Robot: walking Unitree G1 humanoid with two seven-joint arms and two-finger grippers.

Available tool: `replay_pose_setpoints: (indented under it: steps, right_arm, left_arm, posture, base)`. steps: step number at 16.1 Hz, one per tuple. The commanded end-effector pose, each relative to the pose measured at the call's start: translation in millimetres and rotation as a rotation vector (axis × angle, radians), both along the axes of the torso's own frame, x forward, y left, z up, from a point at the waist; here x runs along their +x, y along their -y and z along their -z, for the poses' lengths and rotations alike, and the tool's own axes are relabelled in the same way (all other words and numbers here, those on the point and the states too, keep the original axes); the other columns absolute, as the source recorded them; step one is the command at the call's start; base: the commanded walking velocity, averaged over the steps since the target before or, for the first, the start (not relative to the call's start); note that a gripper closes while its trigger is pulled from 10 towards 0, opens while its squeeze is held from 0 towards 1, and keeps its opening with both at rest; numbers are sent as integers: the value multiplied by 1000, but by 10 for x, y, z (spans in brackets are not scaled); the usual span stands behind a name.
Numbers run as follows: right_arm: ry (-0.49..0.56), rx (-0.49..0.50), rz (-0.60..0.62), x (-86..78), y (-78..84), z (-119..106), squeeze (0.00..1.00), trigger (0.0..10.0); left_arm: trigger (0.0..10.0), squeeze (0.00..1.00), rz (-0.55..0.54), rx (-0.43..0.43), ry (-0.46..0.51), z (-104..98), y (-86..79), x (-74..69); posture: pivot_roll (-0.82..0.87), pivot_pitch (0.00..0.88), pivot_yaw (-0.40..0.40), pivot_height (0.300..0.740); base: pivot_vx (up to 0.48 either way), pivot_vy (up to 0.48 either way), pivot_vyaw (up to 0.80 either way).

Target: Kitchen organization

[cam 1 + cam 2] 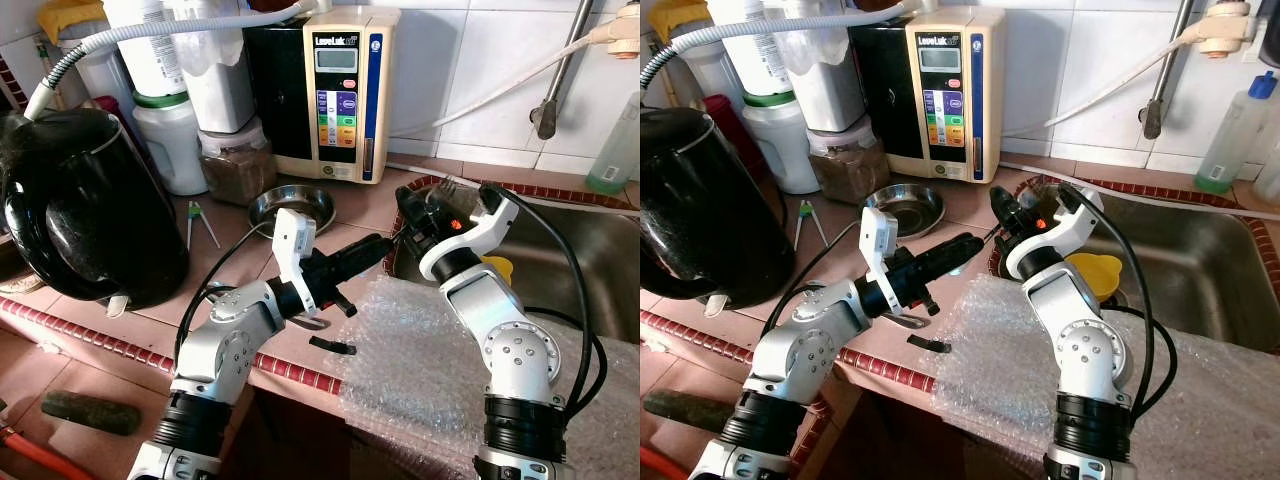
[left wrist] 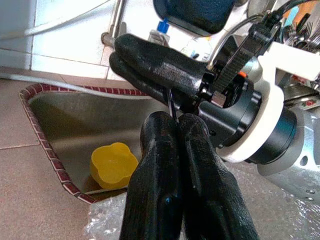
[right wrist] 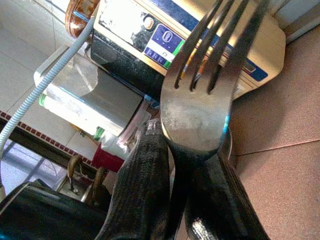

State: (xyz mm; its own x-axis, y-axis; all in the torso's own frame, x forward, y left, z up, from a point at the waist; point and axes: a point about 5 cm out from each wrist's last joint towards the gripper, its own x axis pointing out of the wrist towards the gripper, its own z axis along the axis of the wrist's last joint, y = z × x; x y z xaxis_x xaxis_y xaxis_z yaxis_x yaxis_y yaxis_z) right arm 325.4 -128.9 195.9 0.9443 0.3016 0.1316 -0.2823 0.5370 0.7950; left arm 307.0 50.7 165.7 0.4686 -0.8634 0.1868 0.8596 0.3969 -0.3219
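Note:
My right gripper is shut on a steel fork, tines pointing away towards the water ioniser. It hovers over the counter at the sink's left rim, seen as black fingers. My left gripper reaches across the counter with its fingers pressed together, the tips just below the right gripper's fingers. In the left wrist view the left fingertips are shut, and a thin dark strip rises from between them; what it is I cannot tell.
A steel bowl sits before the ioniser. A black kettle fills the counter's left. The sink holds a yellow cup. Bubble wrap covers the front edge. A small black piece lies near it.

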Motion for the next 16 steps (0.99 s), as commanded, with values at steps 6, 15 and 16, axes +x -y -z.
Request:
replay_pose_setpoints:
  steps: [6, 15, 16]
  right_arm:
    - [-41, -27, 152, 10, 256, 82, 0, 0]
    - [-34, -51, 161, -1, 243, 103, 0, 0]
    - [-28, -55, 170, 0, 257, 94, 0, 0]
  left_arm:
    - [0, 0, 15, -3, 79, -115, 19, 4]
    - [10000, 1000, -32, 43, 59, -37, 6, 45]
    - [10000, 1000, -40, 47, 58, -34, -1, 55]
  posture:
    - [-38, 0, 82, 740]
    - [-38, 0, 86, 740]
    - [-38, 0, 86, 740]
  base:
    - [0, 0, 0]
    - [0, 0, 0]
    - [0, 0, 0]
